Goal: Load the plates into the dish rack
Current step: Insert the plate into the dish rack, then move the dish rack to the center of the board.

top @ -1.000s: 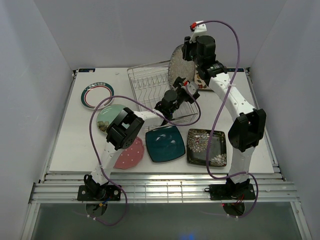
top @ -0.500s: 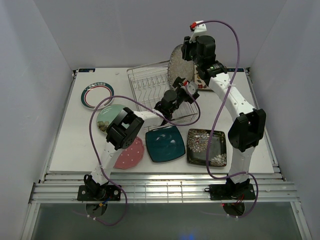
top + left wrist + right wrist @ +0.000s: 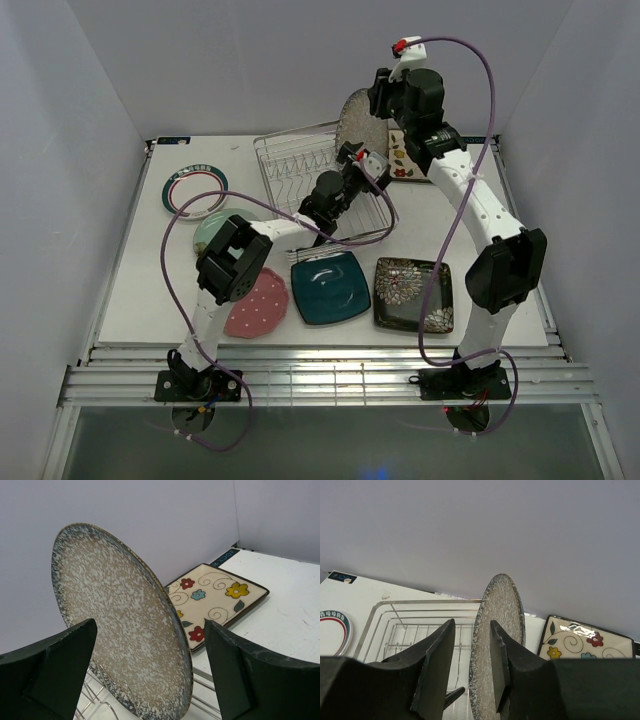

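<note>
Grey plate (image 3: pixel 352 125) upright on edge at right end of rack (image 3: pixel 290 165). Right fingers (image 3: pixel 436 665) straddle its top rim; clamped or loose, cannot tell. Left fingers (image 3: pixel 65 655) spread, flanking it. Risk: released off a prong slot, plate topples onto desk (image 3: pixel 150 280).

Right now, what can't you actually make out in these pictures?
- Top view: the left arm covers part of the mint plate and the pink plate.
- Top view: the right arm hides much of the cream floral plate.
- Left wrist view: the bottom edge cuts off where the speckled plate meets the dish rack.
- Right wrist view: a finger overlaps that plate, so whether the right gripper pinches it is unclear.
</note>
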